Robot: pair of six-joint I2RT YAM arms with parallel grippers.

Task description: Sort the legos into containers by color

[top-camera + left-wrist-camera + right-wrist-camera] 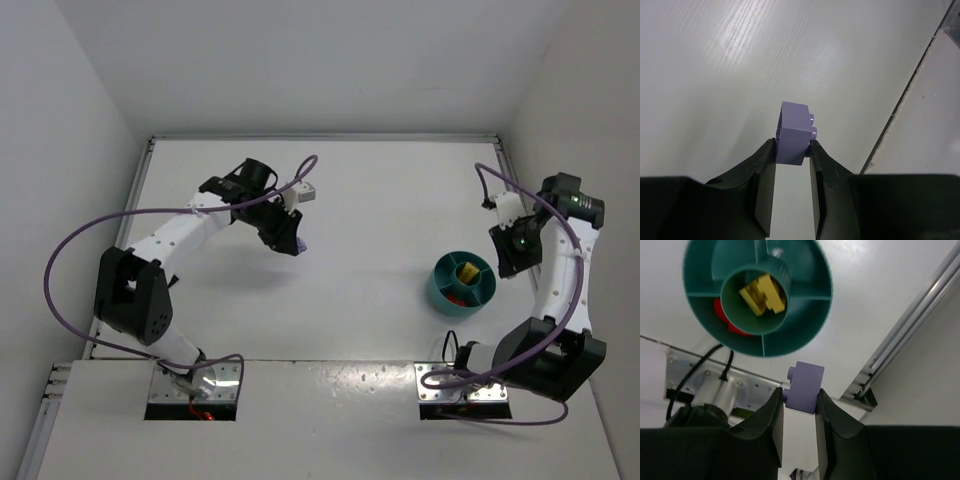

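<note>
My left gripper [793, 145] is shut on a lavender brick [795, 132] and holds it above the bare white table; in the top view it [292, 243] hangs left of centre, the brick a small purple speck [302, 246]. My right gripper [799, 394] is shut on a second lavender brick [806, 386], held above and just beside the round teal bowl [810, 315]. In the top view this gripper [507, 258] is right of the bowl [438, 285]. The bowl's central cup holds a yellow brick [762, 294]; one outer compartment holds a red brick [725, 317].
A small white block [306, 193] is part of the left arm's wrist. Metal base plates [690, 375] lie at the table's near edge, with a cable [60, 260] looping on the left. White walls enclose the table; a rail [912, 325] runs along the right side.
</note>
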